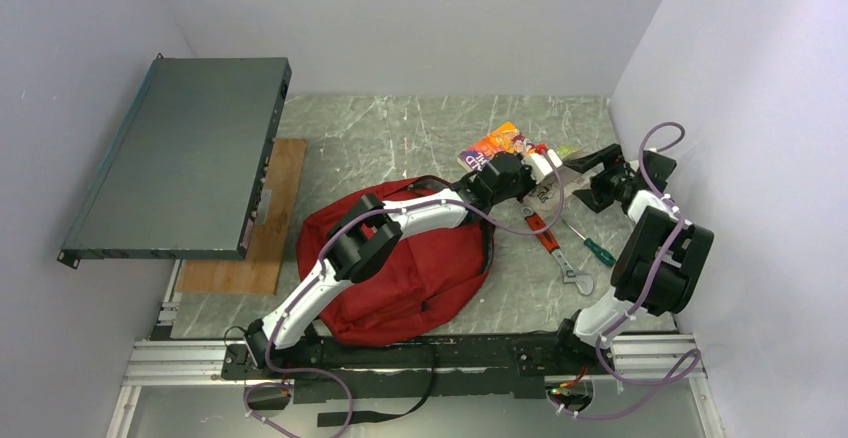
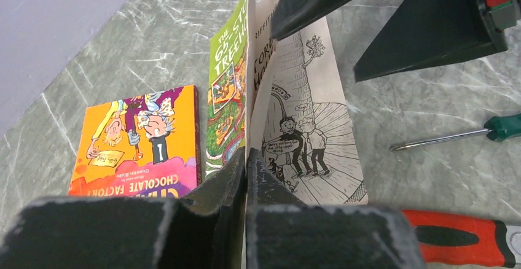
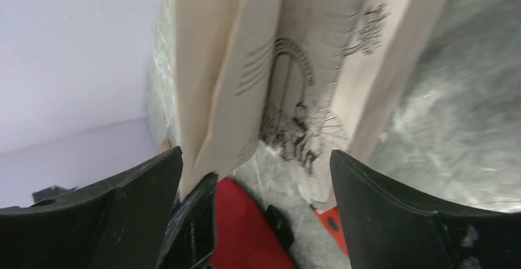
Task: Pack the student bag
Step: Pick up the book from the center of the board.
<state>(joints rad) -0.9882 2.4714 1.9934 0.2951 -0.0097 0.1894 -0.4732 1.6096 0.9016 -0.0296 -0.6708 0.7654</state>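
The student bag (image 1: 400,278), a red backpack, lies flat at the table's middle under my left arm; a patch of the bag (image 3: 246,232) shows in the right wrist view. Beyond it a green-covered book (image 2: 230,85) stands open on edge, an illustrated page (image 2: 301,115) facing right. My left gripper (image 2: 247,158) is shut on this book's lower edge. My right gripper (image 3: 256,155) is open, its fingers (image 3: 418,214) straddling the pages (image 3: 289,85) from the other side without pinching them. In the top view the left gripper (image 1: 548,173) and right gripper (image 1: 585,168) meet at the book.
An orange book (image 2: 141,140) lies flat left of the green one. A red-handled wrench (image 1: 545,233) and a green-handled screwdriver (image 1: 600,251) lie right of the bag. A dark flat box (image 1: 180,158) overhangs a wooden board (image 1: 250,228) at the left.
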